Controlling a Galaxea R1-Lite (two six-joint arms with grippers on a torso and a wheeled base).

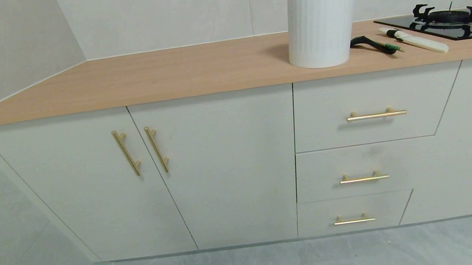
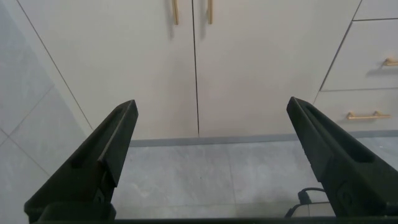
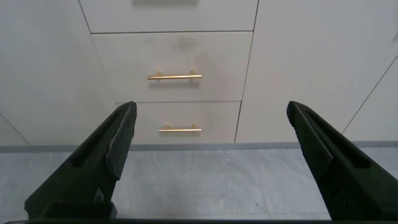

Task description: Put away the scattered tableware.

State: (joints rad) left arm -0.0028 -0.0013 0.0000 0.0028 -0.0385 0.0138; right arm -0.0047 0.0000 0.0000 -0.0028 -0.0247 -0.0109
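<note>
Scattered tableware, far right of the table (image 1: 143,76): you see a black utensil with a green tip (image 1: 373,44) and, just to its right, a long white utensil (image 1: 420,41), both lying flat near the front edge. They rest between a tall white ribbed container (image 1: 323,16), upright on their left, and a black hob (image 1: 452,22) on their right and farther back. Lying loose beside the hob, they look set down rather than stored. The container is probably their holder, though the top drawer (image 1: 377,106) directly below could also take them.

Below the table, note the double doors (image 1: 205,172) on the left and a stack of three drawers on the right, all closed, each with a gold bar handle.

Your left claw (image 2: 211,107) hangs low over the grey floor (image 2: 205,180), facing the double doors, jaws spread wide with nothing between them. Your right claw (image 3: 210,109) faces the lower drawers (image 3: 174,65), likewise spread and empty. Both sit well below the tableware, so you must raise an arm first.

No label or writing can be read on any item.
</note>
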